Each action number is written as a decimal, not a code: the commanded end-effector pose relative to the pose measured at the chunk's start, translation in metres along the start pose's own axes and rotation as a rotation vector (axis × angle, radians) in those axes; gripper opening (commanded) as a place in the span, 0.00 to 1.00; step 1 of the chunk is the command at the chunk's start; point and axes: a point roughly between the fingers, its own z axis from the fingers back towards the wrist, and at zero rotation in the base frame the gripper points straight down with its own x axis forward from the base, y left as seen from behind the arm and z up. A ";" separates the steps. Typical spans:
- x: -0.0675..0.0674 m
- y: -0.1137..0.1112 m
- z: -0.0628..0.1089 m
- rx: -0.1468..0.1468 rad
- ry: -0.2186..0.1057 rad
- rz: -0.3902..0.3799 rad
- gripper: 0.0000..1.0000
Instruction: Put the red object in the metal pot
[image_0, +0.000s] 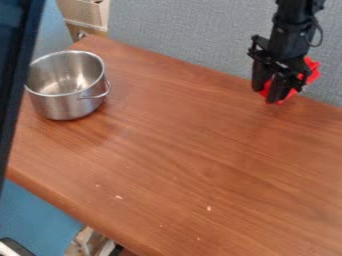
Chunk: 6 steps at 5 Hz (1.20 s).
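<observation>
The red object is a small red block at the table's far right, caught between the black fingers of my gripper. The gripper is shut on it, and the block sticks out to the right, tilted. It seems to hang slightly above the wooden table. The arm comes down from the top of the view. The metal pot, round and shiny with nothing inside, stands at the far left of the table, well apart from the gripper.
A dark blue-black post crosses the left foreground next to the pot. A grey-blue wall runs behind the table. The table's front edge slants from lower left to lower right, with floor below it.
</observation>
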 end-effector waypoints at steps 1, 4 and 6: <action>-0.005 0.014 0.055 0.052 -0.112 0.056 0.00; -0.014 0.019 0.075 0.070 -0.138 0.115 0.00; -0.030 0.031 0.092 0.090 -0.155 0.193 0.00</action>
